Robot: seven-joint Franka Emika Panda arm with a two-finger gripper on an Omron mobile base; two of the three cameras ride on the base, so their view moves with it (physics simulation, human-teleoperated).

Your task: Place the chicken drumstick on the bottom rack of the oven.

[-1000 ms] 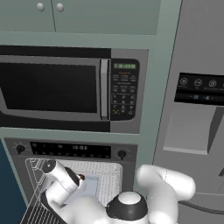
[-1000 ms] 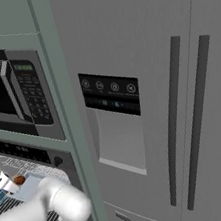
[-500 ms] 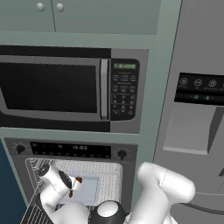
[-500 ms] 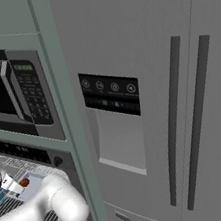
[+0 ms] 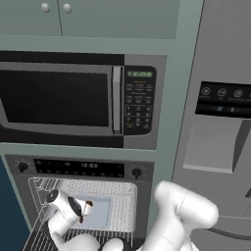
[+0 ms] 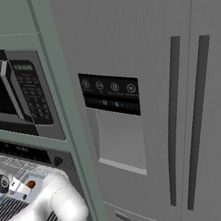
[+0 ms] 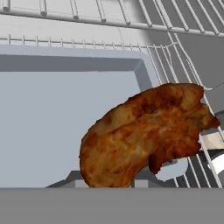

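Observation:
My gripper (image 5: 83,210) is shut on the chicken drumstick (image 5: 88,203), a glossy reddish-brown piece that I hold inside the open oven (image 5: 78,167). Close up in the hand view, the drumstick (image 7: 144,131) hangs over a flat grey-blue tray (image 7: 52,127), and it hides my fingertips. Silver rack wires (image 7: 183,43) run beyond and to the right of the tray. In the left base view a wire rack (image 5: 37,238) spreads low at the cavity's front left; I cannot tell whether it is the bottom rack. From the right, the drumstick (image 6: 30,185) shows just past the hand.
A microwave (image 5: 59,100) with a dark door sits directly above the oven. To the right stands a steel fridge (image 6: 185,121) with a dispenser panel (image 6: 111,94). My own white arm (image 5: 181,211) bends low in front of the oven's right side.
My elbow has sunk lower in front of the oven. The hand with the drumstick has shifted only slightly within the cavity. The grip has stayed shut.

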